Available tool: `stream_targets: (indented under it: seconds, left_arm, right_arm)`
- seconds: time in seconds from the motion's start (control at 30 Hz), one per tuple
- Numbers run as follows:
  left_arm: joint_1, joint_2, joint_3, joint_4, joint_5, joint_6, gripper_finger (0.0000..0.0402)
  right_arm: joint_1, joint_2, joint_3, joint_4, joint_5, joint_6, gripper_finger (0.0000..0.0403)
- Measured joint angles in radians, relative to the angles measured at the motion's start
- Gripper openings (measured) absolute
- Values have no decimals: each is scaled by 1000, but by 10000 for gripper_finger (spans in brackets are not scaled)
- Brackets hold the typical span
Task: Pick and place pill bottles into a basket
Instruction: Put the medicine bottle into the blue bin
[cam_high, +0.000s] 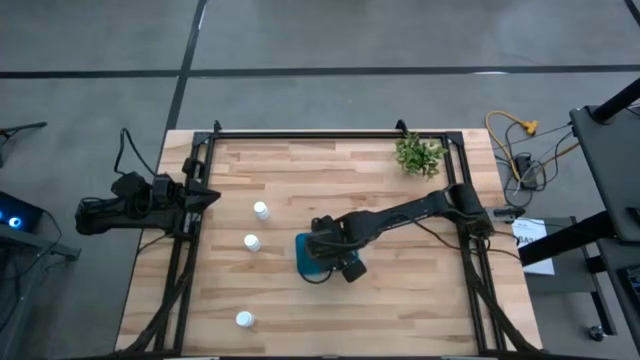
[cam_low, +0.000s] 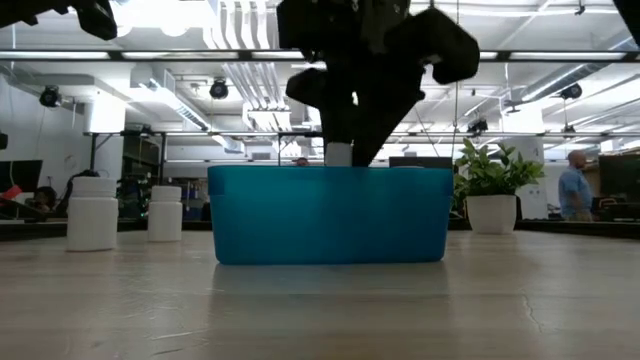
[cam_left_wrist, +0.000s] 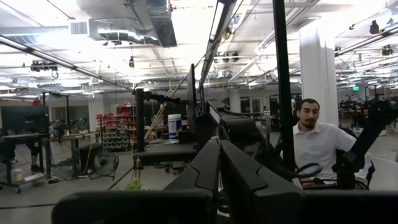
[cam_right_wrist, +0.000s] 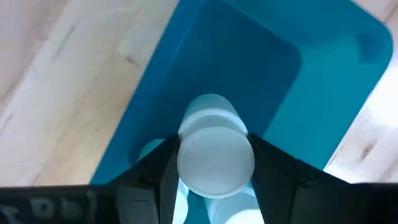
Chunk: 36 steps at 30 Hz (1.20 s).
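Observation:
My right gripper (cam_high: 325, 250) is shut on a white pill bottle (cam_right_wrist: 214, 152) over the teal basket (cam_low: 330, 215), near the table's middle. In the low view the bottle (cam_low: 340, 154) shows just above the basket's rim. At least two more white bottles (cam_right_wrist: 149, 150) lie in the basket under it. Three bottles stand upright on the table left of the basket: two nearby (cam_high: 261, 210) (cam_high: 252, 242) and one near the front edge (cam_high: 244, 319). My left gripper (cam_high: 205, 198) waits shut and empty at the table's left edge. My right gripper pinches the bottle between its two fingers (cam_right_wrist: 165, 168), one on each side of the upper body just under the cap (cam_right_wrist: 214, 163). The fingers come from above, pointing down. The bottle hangs upright, cap up, lifted clear, with its lower end (cam_low: 340, 158) at the basket's rim.
A small green plant in a white pot (cam_high: 418, 155) stands at the table's far right. A dark rail frame (cam_high: 330, 134) runs along the table's far, left and right sides. People show in the room beyond the table (cam_left_wrist: 314, 140).

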Motion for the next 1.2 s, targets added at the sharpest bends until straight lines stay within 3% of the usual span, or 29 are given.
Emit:
stream_targets:
  seconds: [0.27,0.67,0.93,1.2]
  left_arm:
    - [0,0,0,0,0,1,0]
    - [0,0,0,0,0,1,0]
    - [0,0,0,0,0,1,0]
    - [0,0,0,0,0,1,0]
  right_arm:
    - [-4,28,0,0,-70,-19,149]
    - [-3,29,0,4,-86,-53,150]
    - [-2,29,0,3,-86,-57,203]
    - [0,20,-1,-12,-85,-58,205]
